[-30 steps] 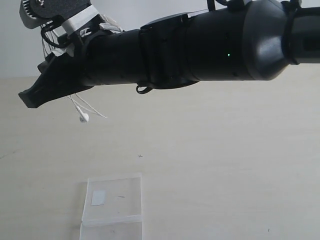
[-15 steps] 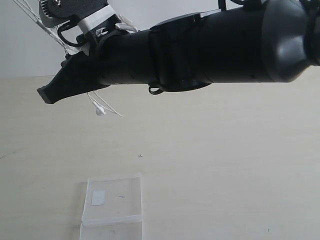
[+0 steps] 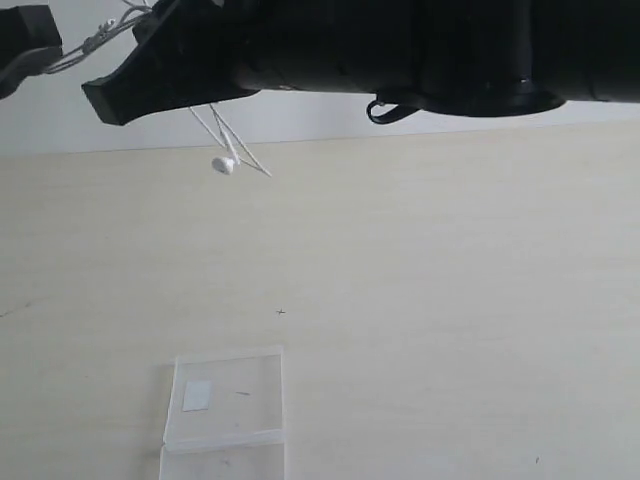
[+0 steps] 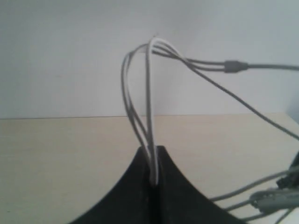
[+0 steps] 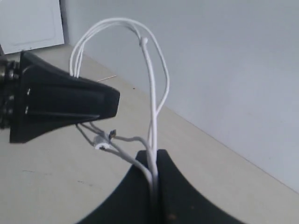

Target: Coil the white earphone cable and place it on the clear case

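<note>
Both grippers are clamped shut on the white earphone cable (image 4: 148,93): the left gripper (image 4: 153,156) and the right gripper (image 5: 154,158) each pinch several strands, and the loops are strung between them with one earbud (image 3: 222,165) dangling free. The bundle hangs in the air toward the table's (image 3: 450,300) far edge, its long axis running gripper to gripper. The clear case (image 3: 235,395) lies flat well below by the near edge, and the right gripper looks the nearer to it.
</note>
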Available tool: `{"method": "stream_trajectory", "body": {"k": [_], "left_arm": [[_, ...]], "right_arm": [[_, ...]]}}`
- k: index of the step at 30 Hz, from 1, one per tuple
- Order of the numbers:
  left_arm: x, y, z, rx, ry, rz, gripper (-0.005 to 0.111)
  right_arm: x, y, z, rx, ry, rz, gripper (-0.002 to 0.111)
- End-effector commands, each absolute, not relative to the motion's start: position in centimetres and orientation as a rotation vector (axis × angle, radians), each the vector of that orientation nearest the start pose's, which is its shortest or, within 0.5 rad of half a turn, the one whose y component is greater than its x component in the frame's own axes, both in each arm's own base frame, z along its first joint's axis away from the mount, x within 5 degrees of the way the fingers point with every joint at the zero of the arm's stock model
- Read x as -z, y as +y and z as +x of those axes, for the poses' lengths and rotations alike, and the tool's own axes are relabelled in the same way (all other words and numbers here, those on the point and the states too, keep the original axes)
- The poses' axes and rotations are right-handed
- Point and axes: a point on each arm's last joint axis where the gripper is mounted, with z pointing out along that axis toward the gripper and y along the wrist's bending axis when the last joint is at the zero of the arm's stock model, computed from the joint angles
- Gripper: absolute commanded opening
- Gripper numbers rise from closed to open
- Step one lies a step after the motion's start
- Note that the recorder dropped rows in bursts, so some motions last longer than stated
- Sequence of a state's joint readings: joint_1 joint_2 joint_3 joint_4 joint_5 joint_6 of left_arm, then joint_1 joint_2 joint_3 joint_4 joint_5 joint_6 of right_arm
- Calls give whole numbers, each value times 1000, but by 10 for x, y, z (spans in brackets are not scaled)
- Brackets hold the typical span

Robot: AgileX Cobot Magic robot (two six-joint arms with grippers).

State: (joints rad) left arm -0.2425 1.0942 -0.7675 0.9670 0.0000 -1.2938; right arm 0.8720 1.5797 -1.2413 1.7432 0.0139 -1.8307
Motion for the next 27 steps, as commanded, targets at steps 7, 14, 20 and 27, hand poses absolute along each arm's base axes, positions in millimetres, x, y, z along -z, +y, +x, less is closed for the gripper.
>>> {"method": "stream_trajectory", "body": {"k": [7, 14, 20, 27], "left_arm": [[-331, -68, 231, 476, 1778, 60, 0], [-329, -66, 232, 452, 1796, 42, 2], [-331, -68, 231, 484, 1777, 65, 27], [-336, -75, 229, 600, 1734, 81, 56]], "right_arm": [[-332, 271, 252, -271, 1692, -825, 0], [-332, 272, 253, -270, 1694, -826, 0], [-326, 271, 252, -269, 1705, -838, 0], [-307, 259, 253, -109, 1754, -866, 0]]}}
